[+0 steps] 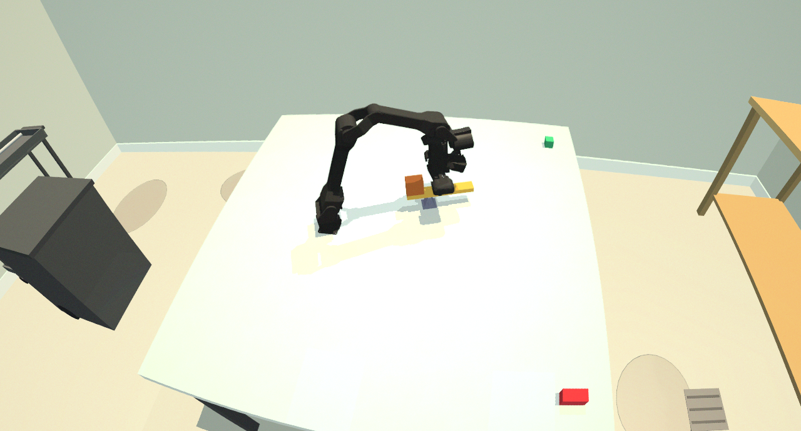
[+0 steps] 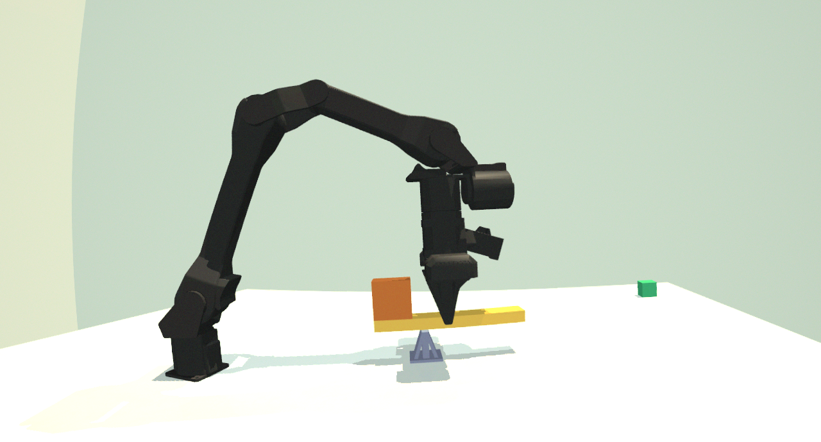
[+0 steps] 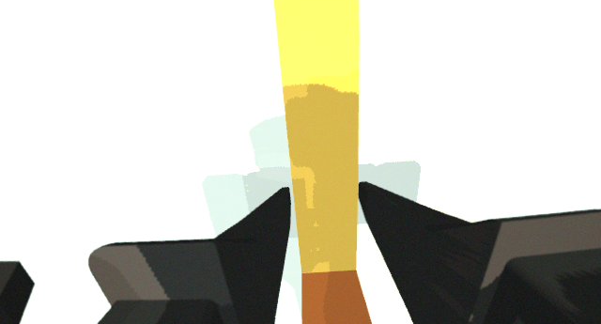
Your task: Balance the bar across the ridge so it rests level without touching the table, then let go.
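The yellow bar lies across the grey-blue ridge, clear of the table at both ends. It looks about level, parallel to the ridge's base. An orange block stands on its left end. My gripper points down astride the bar, just right of the ridge. It is slightly open: in the wrist view a thin gap shows beside the left finger, and the right finger is very close to the bar. The ridge is hidden in the wrist view.
A small green cube lies at the table's back right. A red block lies near the front right corner in the top view. The arm's base stands to the left of the ridge.
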Tool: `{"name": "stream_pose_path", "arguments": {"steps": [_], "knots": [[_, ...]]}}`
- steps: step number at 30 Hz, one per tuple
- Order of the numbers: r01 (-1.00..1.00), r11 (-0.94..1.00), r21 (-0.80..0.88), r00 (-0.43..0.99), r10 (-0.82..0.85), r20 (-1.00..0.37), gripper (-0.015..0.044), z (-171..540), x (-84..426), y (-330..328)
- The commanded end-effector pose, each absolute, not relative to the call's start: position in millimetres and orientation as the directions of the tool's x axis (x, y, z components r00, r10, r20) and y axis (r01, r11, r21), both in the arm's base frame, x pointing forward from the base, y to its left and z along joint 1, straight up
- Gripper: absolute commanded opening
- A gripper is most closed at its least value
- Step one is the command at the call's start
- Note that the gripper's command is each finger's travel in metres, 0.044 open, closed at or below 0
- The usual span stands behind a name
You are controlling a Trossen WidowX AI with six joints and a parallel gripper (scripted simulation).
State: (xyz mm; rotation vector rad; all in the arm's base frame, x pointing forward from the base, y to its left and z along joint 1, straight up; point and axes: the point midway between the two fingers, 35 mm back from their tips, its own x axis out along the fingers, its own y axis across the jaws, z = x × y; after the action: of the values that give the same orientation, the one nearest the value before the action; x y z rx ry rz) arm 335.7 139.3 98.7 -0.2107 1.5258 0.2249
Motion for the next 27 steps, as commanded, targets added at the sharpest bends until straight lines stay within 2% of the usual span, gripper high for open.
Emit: {"name": "stream_pose_path", "arguments": {"steps": [1, 9, 13, 21, 27], "knots": [[-0.275, 0.961, 0.004, 0.032, 0.014, -0.999, 0.0238, 98.8, 335.7, 139.3], [-0.275, 0.961, 0.004, 0.032, 0.014, -0.999, 0.0440, 98.8, 335.7, 139.3], [-0.275, 0.961, 0.004, 0.033, 0.014, -0.999, 0.0440, 105.9, 336.8, 139.7], [-0.275, 0.961, 0.005, 0.032, 0.014, -0.999, 0.0440, 191.7, 333.8, 138.5], [-0.275, 0.961, 0.005, 0.032, 0.014, -0.999, 0.0440, 198.6, 332.4, 137.9]]}}
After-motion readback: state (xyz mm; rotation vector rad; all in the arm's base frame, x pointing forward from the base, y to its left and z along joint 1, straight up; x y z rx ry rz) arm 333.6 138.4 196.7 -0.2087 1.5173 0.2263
